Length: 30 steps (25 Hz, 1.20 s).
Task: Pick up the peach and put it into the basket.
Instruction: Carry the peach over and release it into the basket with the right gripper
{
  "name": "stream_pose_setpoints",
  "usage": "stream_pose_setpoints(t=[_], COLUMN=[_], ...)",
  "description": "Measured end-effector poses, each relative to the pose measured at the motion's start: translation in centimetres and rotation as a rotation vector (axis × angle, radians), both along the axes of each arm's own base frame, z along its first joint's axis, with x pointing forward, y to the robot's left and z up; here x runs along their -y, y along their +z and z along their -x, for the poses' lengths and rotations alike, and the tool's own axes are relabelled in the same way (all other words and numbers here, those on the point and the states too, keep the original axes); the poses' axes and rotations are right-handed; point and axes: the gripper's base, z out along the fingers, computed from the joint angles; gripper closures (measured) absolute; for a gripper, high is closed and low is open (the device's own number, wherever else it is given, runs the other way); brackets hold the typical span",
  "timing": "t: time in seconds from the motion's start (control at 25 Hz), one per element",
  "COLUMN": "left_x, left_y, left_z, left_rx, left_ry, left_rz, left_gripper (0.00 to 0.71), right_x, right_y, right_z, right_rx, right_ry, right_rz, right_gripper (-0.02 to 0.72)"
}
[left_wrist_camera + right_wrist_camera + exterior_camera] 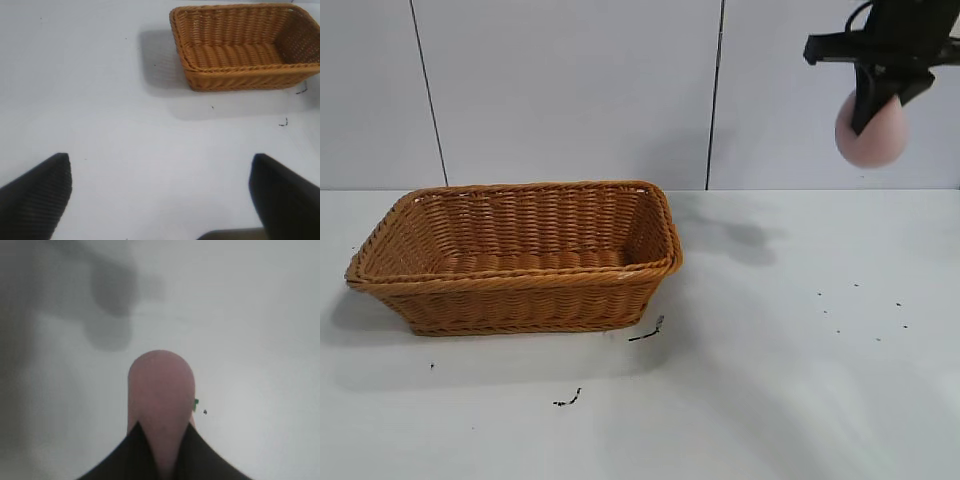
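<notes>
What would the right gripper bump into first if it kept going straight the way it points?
Probably bare table: the right gripper points downward holding the peach, well to the side of the basket; depth is uncertain.

An orange-brown wicker basket (515,255) sits on the left of a white table (800,380), while high at the upper right, well apart from it, a black gripper (876,105) holds a pale pink peach (875,135) in the air before a grey wall (570,90).
</notes>
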Motion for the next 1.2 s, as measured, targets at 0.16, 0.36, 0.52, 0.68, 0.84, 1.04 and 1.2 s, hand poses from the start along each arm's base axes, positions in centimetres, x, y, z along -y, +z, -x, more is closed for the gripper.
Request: stream_pose_setpoints(t=[0.16,0.36,0.52,0.68,0.84,1.04,1.2], left_x=[0.0,0.0,0.0,0.0,0.0,0.0,0.0], left_y=[0.0,0.0,0.0,0.0,0.0,0.0,0.0], left_z=[0.0,0.0,0.0,0.0,0.0,0.0,0.0], left_rx=[0.000,0.000,0.000,0.000,0.000,0.000,0.000], left_ry=[0.000,0.000,0.000,0.000,0.000,0.000,0.000], left_rz=[0.000,0.000,0.000,0.000,0.000,0.000,0.000], left_gripper=[0.017,0.017,0.017,0.017,0.017,0.017,0.017], right_x=[-6.0,-12.2,-14.8,-15.8,-16.5,-16.8,-17.2], right_y=[-0.4,-2.4,-5.4,-10.1,-13.8,-15.2,-15.0], right_z=[1.0,2.7,2.4,1.1,0.4,0.4,0.6], right_rx=[0.006,0.001,0.004,-0.028,-0.060,-0.073,-0.069], right_ry=[0.121,0.253,0.294,0.296,0.317,0.335,0.346], right_rz=[-0.008,-0.012,-0.015,-0.003,-0.005,-0.003,-0.004], right_gripper=[0.712,0.712,0.712,0.712,0.711,0.561,0.205])
